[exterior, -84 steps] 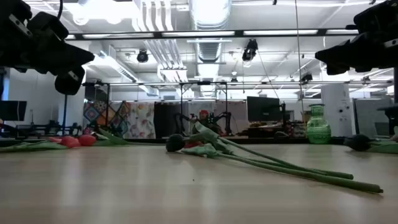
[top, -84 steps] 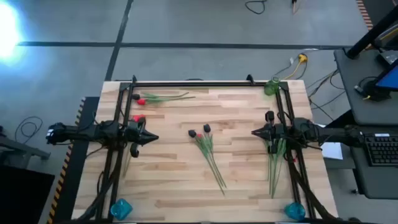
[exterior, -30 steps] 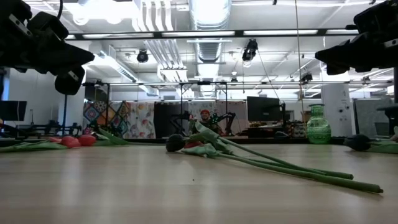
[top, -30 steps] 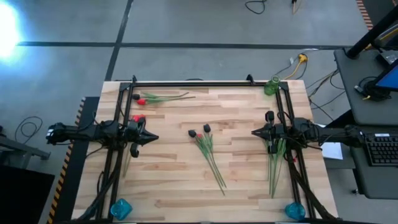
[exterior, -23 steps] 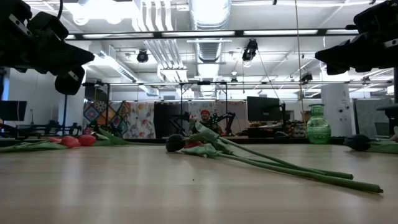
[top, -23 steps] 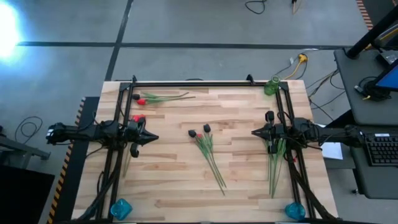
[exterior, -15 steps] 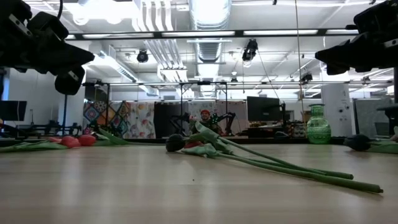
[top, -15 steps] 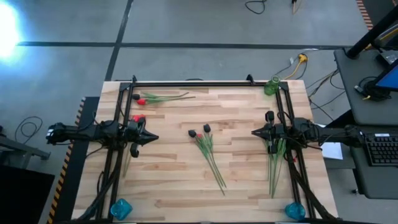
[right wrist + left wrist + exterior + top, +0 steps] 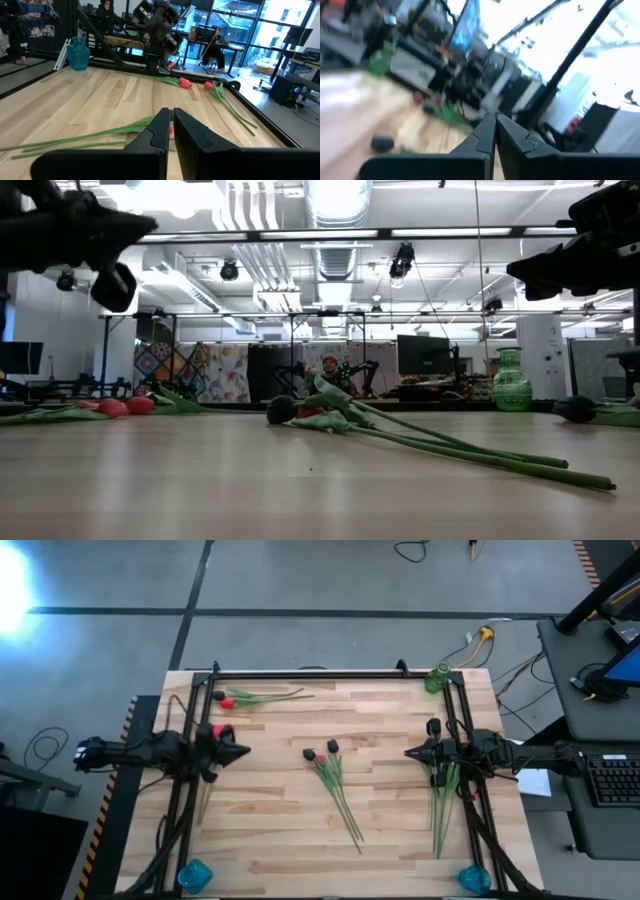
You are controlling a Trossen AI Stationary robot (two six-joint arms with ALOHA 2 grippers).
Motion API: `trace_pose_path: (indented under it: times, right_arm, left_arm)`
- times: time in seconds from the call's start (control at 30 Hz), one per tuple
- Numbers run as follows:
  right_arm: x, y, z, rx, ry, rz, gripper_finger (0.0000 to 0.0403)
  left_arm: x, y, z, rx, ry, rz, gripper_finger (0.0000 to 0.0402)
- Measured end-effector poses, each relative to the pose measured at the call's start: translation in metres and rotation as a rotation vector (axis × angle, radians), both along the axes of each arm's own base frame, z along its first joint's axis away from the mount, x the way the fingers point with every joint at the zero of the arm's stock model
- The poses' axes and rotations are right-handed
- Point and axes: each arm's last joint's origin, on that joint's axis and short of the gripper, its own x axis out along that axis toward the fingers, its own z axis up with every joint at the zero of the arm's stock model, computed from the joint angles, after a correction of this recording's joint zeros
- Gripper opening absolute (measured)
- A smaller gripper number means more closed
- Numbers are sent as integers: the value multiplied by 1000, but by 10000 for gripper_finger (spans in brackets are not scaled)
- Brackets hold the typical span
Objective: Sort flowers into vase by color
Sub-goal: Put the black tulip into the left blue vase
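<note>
Counter (image 9: 270,830) comes first as our landmark: pale wood planks, with a black frame around it and small vases at its corners, a green vase (image 9: 437,679) at the far right corner and a blue vase (image 9: 195,873) and a second blue vase (image 9: 473,880) at the two near ones. We judge no flower is sorted yet, so the step in hand is a first pick. The left claw (image 9: 240,752) hangs above the counter's left side with its fingers pressed together and nothing in them; the right claw (image 9: 410,752) hangs above the right side, likewise closed and empty. To do this well we would open a claw wide before descending, take one stem at mid-length rather than by the head, and choose a flower lying apart from its neighbours. The flowers lie in groups: a central bunch (image 9: 335,790) with dark and red heads at the counter's middle, red ones (image 9: 226,702) near the far left corner, and long stems (image 9: 442,805) under the right arm. The crossed central stems look likely to drag together. We can read no brand, label or writing anywhere.
</note>
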Motion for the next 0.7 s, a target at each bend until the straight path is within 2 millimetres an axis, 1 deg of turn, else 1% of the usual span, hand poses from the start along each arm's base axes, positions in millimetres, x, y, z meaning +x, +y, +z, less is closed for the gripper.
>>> trace_pose_path:
  times: [0.1,0.17,0.27,0.37,0.47,0.57,0.6,0.63,0.7]
  right_arm:
    - [0,0,0,-1,0,0,18]
    - [0,0,0,0,0,0,18]
    - [0,0,0,-1,0,0,18]
    - [0,0,0,1,0,0,18]
    - [0,0,0,-1,0,0,18]
    - [0,0,0,-1,0,0,18]
    - [0,0,0,-1,0,0,18]
    - [0,0,0,-1,0,0,18]
    - [0,0,0,1,1,0,18]
  left_arm:
    - [-2,0,10,93,-118,19,0]
    - [-2,-1,11,95,-156,3,0]
    - [5,-2,2,54,-59,-5,0]
    - [14,-2,-7,-67,46,2,0]
    - [23,-7,-16,-171,134,-9,0]
    - [31,-14,-31,-210,260,67,0]
    - [33,-17,-37,-197,305,103,0]
    - [35,-20,-41,-195,326,146,0]
    - [39,-22,-42,-251,301,205,0]
